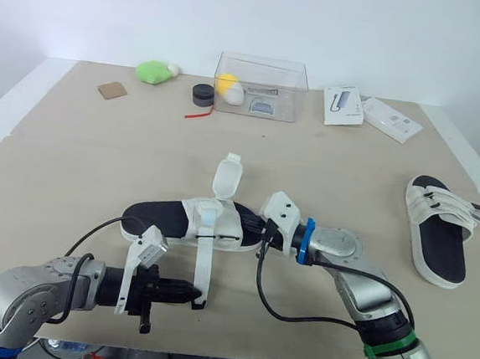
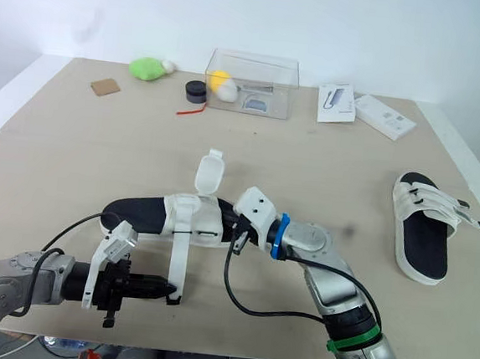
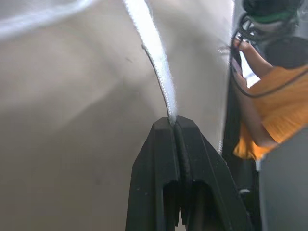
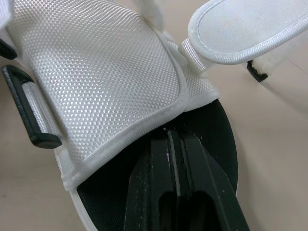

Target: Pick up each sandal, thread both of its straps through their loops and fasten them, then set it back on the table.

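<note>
A black-soled sandal (image 1: 157, 218) with white straps lies near the table's front edge. One long strap (image 1: 202, 264) hangs from it toward me, and my left gripper (image 1: 195, 294) is shut on its black-tipped end. In the left wrist view the strap (image 3: 159, 72) runs into the pinched fingertips (image 3: 166, 132). The other strap flap (image 1: 227, 178) stands upright. My right gripper (image 1: 251, 229) is shut at the sandal's right end, its fingers (image 4: 163, 159) against the edge of the white upper (image 4: 96, 72). A second sandal (image 1: 437, 230) lies at the far right with both straps across it.
At the back stand a clear box (image 1: 261, 85), a black roll (image 1: 203, 95), a green object (image 1: 153, 72), a brown square (image 1: 111, 90) and two white boxes (image 1: 343, 104) (image 1: 391, 119). A person in orange (image 3: 269, 110) is past the table edge.
</note>
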Controlling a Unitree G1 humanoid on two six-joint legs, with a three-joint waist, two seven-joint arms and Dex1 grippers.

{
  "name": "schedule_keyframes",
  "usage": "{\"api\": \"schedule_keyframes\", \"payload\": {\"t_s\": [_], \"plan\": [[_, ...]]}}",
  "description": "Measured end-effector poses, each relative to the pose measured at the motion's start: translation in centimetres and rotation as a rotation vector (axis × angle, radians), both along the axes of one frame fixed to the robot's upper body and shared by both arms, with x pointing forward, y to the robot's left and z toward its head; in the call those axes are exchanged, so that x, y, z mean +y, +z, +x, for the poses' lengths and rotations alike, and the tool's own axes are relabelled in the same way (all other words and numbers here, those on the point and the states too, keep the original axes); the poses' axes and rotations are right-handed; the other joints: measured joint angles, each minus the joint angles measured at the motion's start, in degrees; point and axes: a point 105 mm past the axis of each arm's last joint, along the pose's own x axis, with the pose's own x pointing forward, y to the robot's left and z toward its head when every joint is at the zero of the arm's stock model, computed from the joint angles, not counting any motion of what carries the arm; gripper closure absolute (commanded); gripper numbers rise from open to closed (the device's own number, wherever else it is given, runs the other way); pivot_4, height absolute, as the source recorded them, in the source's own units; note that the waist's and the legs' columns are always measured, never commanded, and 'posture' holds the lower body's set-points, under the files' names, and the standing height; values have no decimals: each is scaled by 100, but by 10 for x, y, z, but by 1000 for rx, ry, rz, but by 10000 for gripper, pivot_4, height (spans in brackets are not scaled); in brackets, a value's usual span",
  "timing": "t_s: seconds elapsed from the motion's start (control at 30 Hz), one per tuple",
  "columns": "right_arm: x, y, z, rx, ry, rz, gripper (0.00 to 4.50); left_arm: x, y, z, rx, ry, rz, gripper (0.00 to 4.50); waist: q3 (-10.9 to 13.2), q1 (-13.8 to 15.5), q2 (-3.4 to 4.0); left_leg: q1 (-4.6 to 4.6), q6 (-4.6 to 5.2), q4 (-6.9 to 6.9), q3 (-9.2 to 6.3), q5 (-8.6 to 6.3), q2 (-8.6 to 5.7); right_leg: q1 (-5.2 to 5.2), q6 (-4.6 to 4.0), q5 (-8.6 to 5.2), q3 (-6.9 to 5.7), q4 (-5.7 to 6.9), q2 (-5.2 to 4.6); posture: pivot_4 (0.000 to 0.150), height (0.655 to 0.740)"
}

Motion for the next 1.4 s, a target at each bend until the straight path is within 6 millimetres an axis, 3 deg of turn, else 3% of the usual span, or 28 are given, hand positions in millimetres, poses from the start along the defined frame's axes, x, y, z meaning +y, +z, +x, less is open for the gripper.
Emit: {"api": "schedule_keyframes", "payload": {"t_s": [0.13, 0.23, 0.4, 0.5, 0.63, 0.67, 0.93, 1.23, 1.4], "plan": [[1, 0, 0, -1, 5, 1, 45000, 8, -3, -9, -11, -25, 56, 44506, -1, -12, -4, 2, -2, 0, 1, -1, 1, -22, -1, 0, 0, 0, -1, 1500, 7400], [2, 0, 0, -3, 7, 2, 45000, 12, -3, -9, -55, -16, 72, 36840, -1, -13, -2, 1, -2, -1, 3, -1, 1, -28, -2, 0, 0, 0, -2, 1500, 7400], [2, -1, 0, -2, 10, 4, 45000, 20, 14, -6, -204, 4, 113, 11600, 0, -13, -2, -1, -2, -1, 5, -1, 2, -31, -3, 1, 1, 0, -4, 1500, 7400], [3, -1, -1, -2, 15, 5, 45000, 26, 15, -3, -293, 16, 157, 738, 0, -16, -1, 0, -3, -1, 6, -2, 2, -33, -4, 1, 1, 0, -4, 1500, 7400], [3, -1, -1, -1, 26, 4, 45000, 39, 19, -2, -531, -38, 277, 738, -1, -25, -3, -2, -4, -8, 8, -3, 2, -37, -8, 2, 1, -1, -5, 1500, 7400], [2, -1, 0, -1, 30, 0, 45000, 44, 20, -4, -661, -110, 356, 738, 0, -20, -1, -1, -4, -11, 11, -3, 1, -39, -11, 0, 1, -2, -10, 1500, 7400], [2, 0, 1, -1, 44, -4, 45000, 31, 47, 4, -1445, -393, 426, 738, -1, -13, 1, -1, -1, -13, 27, -1, 1, -39, -22, 2, 4, -3, -21, 1500, 7400], [2, 1, 2, -4, 47, -5, 45000, 20, 8, -11, -1620, -713, 445, 738, -1, -12, 2, -1, 4, -22, 27, 3, 7, -23, -14, 5, 6, 3, -11, 1500, 7400], [2, 1, 3, 0, 42, -7, 45000, 15, 9, -9, -1689, -737, 437, 738, -1, -9, 2, 1, 12, -21, 28, 7, 6, -16, -13, 6, 7, 3, -12, 1500, 7400]]}}
